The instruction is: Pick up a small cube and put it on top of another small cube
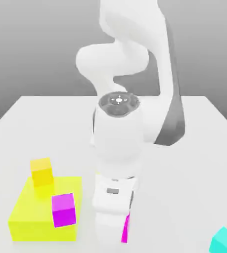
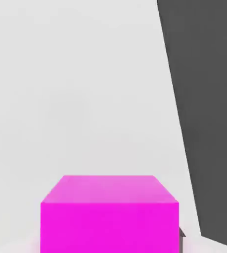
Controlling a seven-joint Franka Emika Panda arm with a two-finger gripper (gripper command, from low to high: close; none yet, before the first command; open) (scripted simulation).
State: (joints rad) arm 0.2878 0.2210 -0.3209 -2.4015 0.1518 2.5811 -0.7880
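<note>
The small hot pink cube (image 2: 109,213) sits close up in the hand view, with a dark bit of finger (image 2: 181,233) against its side. In the exterior view just a pink sliver of the cube (image 1: 126,230) shows beside the white hand. My gripper (image 1: 117,231) is low over the table at the front, shut on this cube, and the hand's body largely hides the fingers. The small orange-yellow cube (image 1: 41,171) stands on the back corner of a large lemon-yellow block, off to the exterior view's left of the gripper.
The flat lemon-yellow block (image 1: 28,220) lies at the front left of the exterior view. A violet-magenta cube (image 1: 64,209) rests at its near right part. A cyan cube (image 1: 225,241) sits at the front right. The table's edge (image 2: 184,138) runs beside the pink cube.
</note>
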